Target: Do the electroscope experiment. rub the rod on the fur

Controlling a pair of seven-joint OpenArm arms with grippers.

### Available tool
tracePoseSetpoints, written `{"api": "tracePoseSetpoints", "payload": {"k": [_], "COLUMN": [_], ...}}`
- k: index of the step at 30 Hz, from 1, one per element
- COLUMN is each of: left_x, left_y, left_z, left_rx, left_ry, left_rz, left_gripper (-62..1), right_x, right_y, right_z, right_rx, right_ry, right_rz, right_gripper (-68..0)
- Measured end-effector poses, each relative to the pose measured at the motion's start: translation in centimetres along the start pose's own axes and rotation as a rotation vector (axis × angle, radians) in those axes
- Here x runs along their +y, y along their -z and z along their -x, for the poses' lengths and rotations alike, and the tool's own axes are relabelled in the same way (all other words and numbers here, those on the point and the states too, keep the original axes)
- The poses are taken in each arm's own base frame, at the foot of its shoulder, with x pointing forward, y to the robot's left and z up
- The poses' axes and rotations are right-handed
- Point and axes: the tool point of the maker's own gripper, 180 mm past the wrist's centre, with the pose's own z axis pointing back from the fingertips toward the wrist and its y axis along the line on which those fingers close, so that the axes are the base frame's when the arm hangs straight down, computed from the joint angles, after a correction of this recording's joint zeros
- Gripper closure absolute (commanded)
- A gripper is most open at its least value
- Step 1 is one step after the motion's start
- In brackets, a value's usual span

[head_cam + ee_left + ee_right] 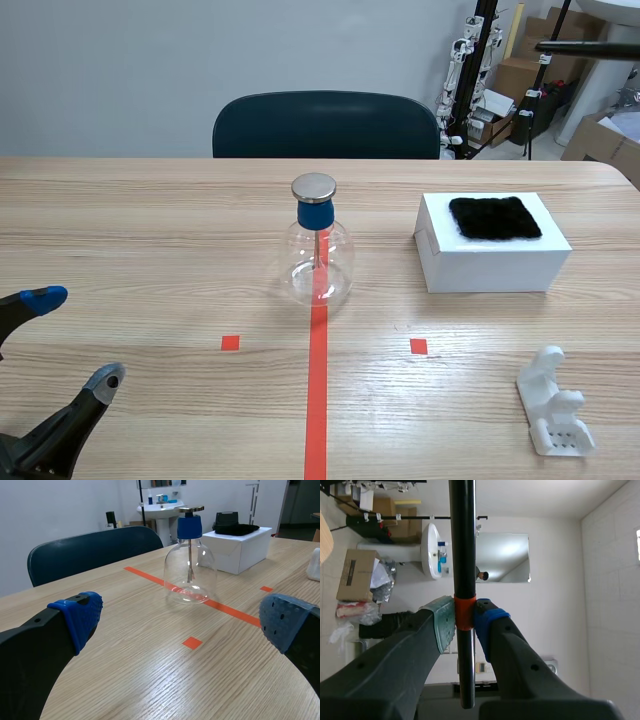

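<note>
right gripper point(465, 624) clamps the black rod point(462, 540), held high at the right. black fur point(494, 217) lies atop the white box point(490, 268), right of the electroscope point(320, 255). left gripper point(75, 338) gapes wide, low over the table point(150, 230).

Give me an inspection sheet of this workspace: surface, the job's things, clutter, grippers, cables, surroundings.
Surface: wooden table with orange-red tape marks.
Job's things: electroscope flask on the centre tape line; black fur on top of a white box, to the flask's right; black rod held up off the table.
Clutter: white plastic stand on the table's near right, holding nothing.
Grippers: left gripper open, low over the table; right gripper shut on the rod at its orange band.
Cables: nothing seen.
Surroundings: dark chair across the table; cardboard boxes and a sink beyond.
</note>
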Motion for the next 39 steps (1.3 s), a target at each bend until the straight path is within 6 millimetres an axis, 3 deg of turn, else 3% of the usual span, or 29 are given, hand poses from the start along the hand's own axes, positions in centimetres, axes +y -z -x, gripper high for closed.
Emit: {"api": "tracePoseSetpoints", "payload": {"k": [18, 27, 33, 39], "left_x": [0.0, 0.0, 0.0, 0.0], "left_y": [0.0, 0.0, 0.0, 0.0], "left_z": [0.0, 0.0, 0.0, 0.0], "left_rx": [0.001, 0.000, 0.000, 0.000], "left_ry": [0.000, 0.000, 0.000, 0.000], "left_rz": [0.000, 0.000, 0.000, 0.000], "left_gripper": [-62.3, -62.3, -62.3, -62.3], "right_x": [6.6, 7.4, 6.7, 8.3], "right_y": [3.7, 5.4, 6.5, 5.6], "right_z": [1.6, 0.8, 0.3, 0.4], "right_rx": [0.019, 0.027, 0.004, -0.036], "right_ry": [-0.210, -0.343, -0.397, -0.474], "right_rz": [-0.175, -0.214, -0.212, -0.292], "right_gripper": [0.2, 0.2, 0.2, 0.2]}}
